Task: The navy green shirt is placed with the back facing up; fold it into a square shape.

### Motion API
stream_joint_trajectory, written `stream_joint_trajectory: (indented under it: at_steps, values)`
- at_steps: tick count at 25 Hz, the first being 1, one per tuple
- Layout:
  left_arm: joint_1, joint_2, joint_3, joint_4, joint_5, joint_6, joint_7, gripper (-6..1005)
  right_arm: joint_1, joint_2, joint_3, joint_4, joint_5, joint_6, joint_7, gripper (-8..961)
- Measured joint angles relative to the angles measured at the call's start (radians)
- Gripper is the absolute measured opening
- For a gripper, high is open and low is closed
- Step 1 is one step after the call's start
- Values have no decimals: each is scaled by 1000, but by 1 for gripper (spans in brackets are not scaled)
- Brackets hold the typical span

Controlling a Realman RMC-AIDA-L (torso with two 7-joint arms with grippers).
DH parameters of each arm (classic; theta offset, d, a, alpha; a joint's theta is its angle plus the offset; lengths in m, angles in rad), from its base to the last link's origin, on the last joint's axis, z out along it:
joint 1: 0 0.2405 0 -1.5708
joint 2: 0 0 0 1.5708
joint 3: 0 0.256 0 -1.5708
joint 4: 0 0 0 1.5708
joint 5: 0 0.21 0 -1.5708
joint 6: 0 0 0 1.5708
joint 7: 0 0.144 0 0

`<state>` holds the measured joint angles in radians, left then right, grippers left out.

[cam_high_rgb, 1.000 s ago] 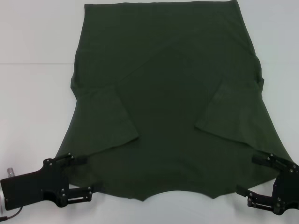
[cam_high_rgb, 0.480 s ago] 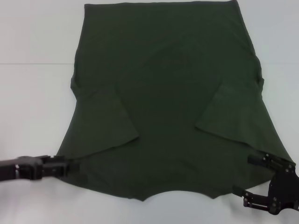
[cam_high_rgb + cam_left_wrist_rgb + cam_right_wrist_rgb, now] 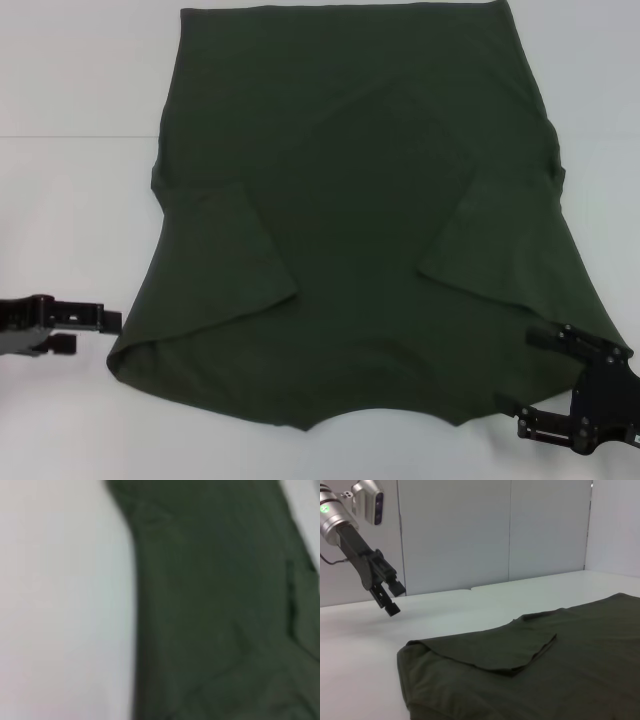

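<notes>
White tabletop (image 3: 70, 200) carries everything. Left pincer (image 3: 95, 330) hovers off the shirt's near-left corner, wide open, holding nothing. Navy green shirt (image 3: 350, 230) lies flat mid-tabletop, sleeves folded inward. Right pincer (image 3: 525, 375) gapes wide at its near-right corner, gripping nothing.

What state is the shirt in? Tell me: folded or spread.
Partly folded. The navy green shirt lies flat on the table, both sleeves turned in over the back; the body is not yet folded into a square.
</notes>
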<state>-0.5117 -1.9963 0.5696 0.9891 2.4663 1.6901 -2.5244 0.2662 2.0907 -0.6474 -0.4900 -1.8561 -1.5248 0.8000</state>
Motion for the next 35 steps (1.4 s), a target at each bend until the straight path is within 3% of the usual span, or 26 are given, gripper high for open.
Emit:
stream_joint_trajectory:
  at_steps: [2, 9, 27, 35]
  values:
    - [-23, -21, 53, 51, 93, -16, -83, 876, 1, 0, 0, 1, -1, 0, 2, 946]
    - [-65, -47, 96, 61, 172, -53, -126, 876, 9, 1, 0, 12, -19, 8, 2, 946]
    - [-91, -47, 127, -97, 176, -187, -111, 875, 10, 2, 0, 12, -25, 6, 2, 945]
    - [-95, -47, 131, -110, 172, -203, -108, 871, 11, 2, 0, 13, -25, 2, 2, 946]
